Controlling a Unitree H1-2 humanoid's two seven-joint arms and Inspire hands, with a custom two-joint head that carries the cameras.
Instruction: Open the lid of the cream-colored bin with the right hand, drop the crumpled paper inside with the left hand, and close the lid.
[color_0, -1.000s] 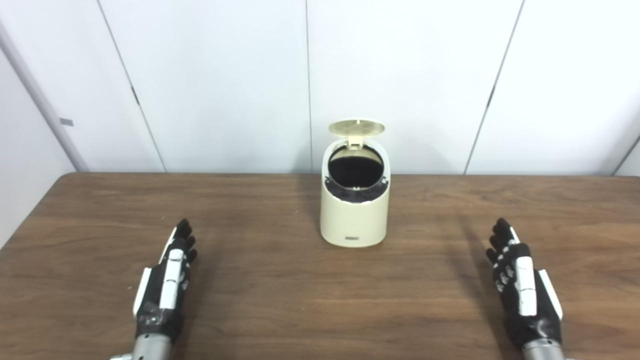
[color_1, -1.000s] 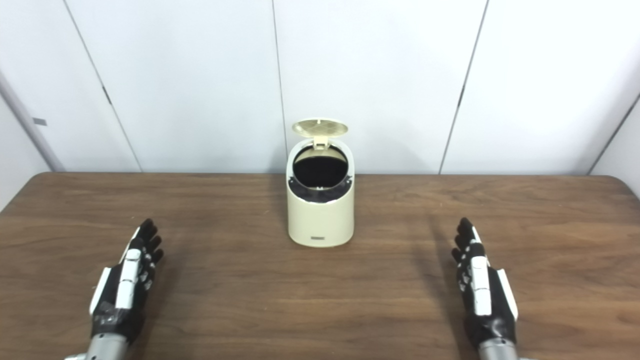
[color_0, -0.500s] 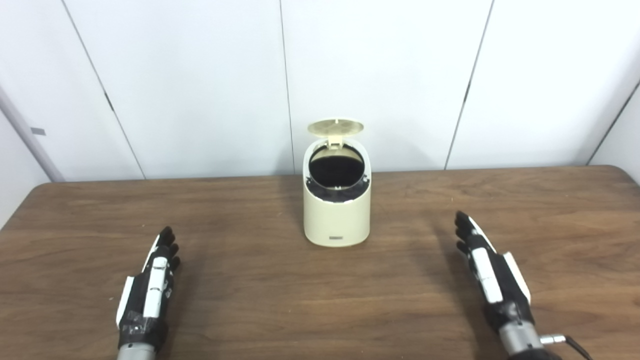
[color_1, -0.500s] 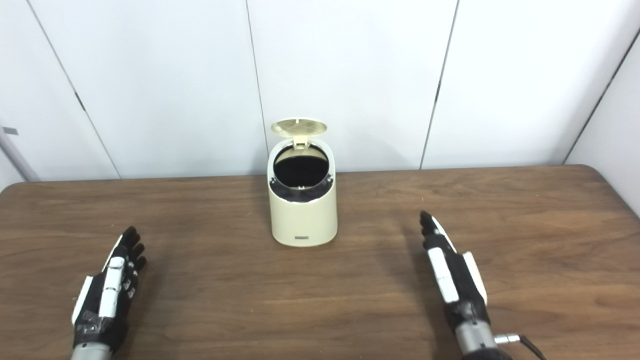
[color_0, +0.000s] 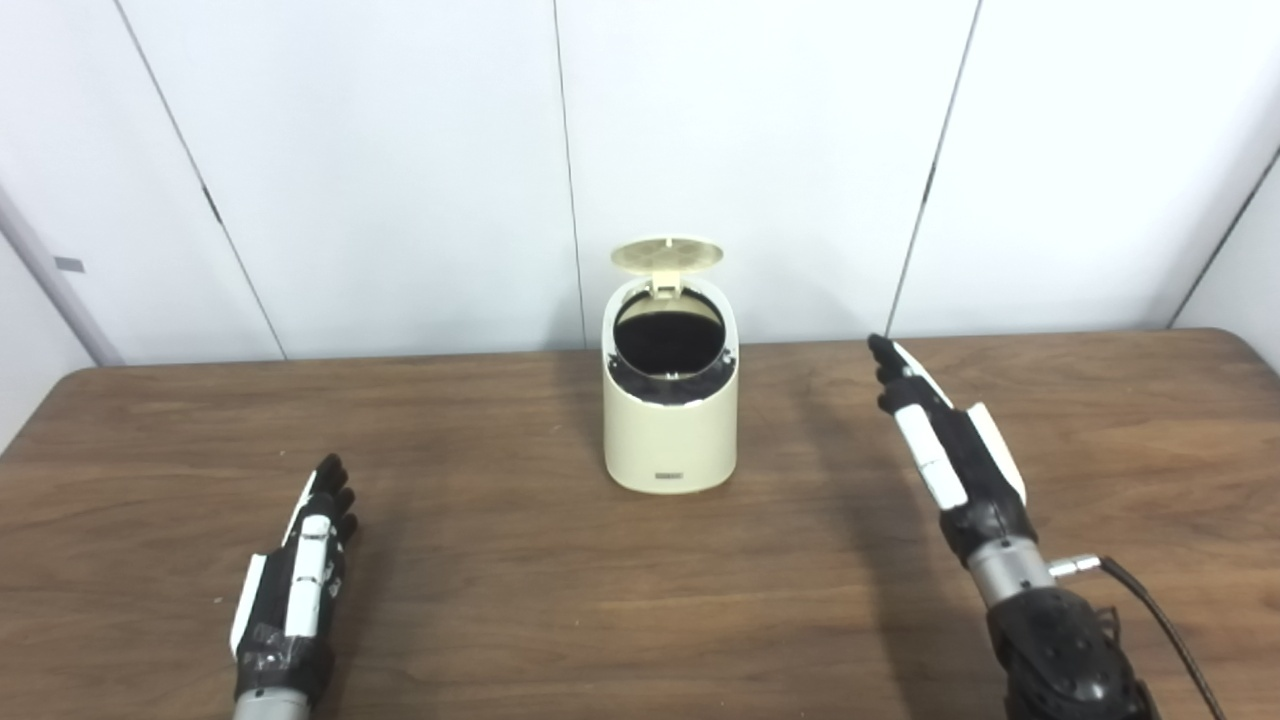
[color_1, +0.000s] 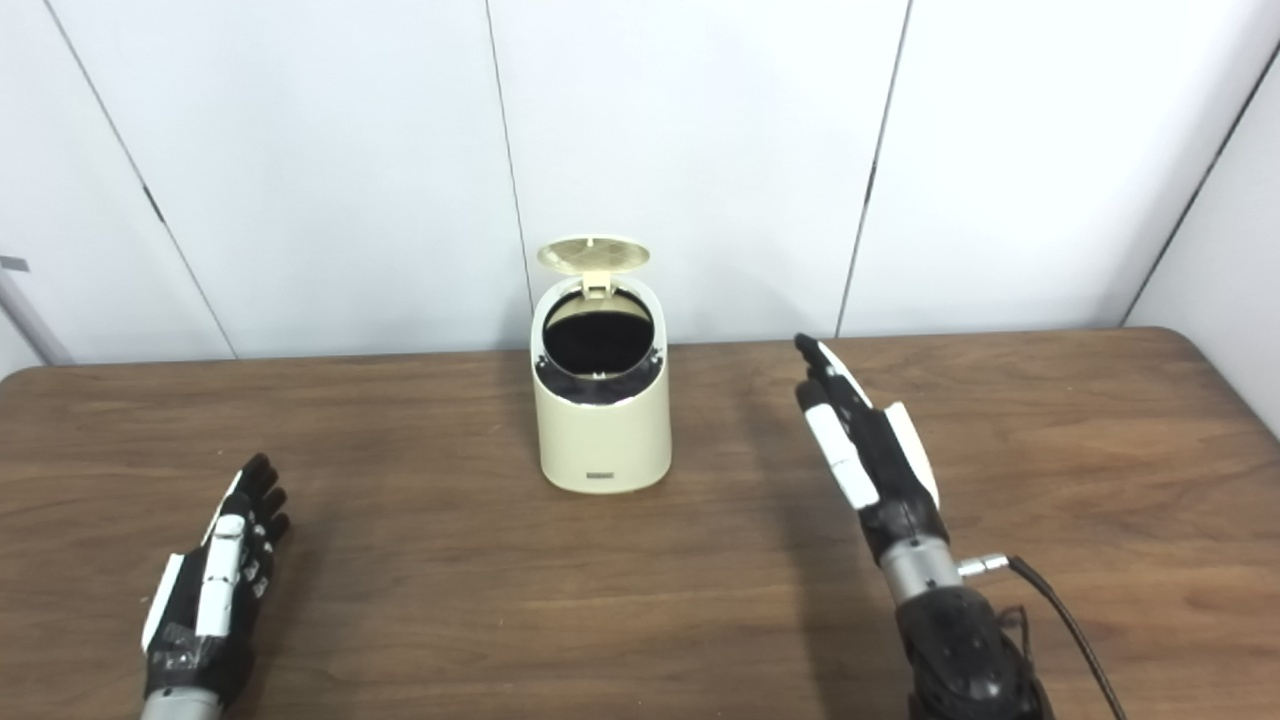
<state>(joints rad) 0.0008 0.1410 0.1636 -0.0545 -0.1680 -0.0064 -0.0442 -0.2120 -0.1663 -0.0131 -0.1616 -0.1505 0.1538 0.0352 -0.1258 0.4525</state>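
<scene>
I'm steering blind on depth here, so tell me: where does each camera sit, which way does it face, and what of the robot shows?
Left eye view: on the head, looking down and forward over the table at the cream-colored bin; left hand and right hand enter from below.
Right eye view: beside it, a little to the right, facing the same way; the bin sits further left in frame.
Shared: bin with lid open, both open hands, white wall panels. No crumpled paper is visible.
</scene>
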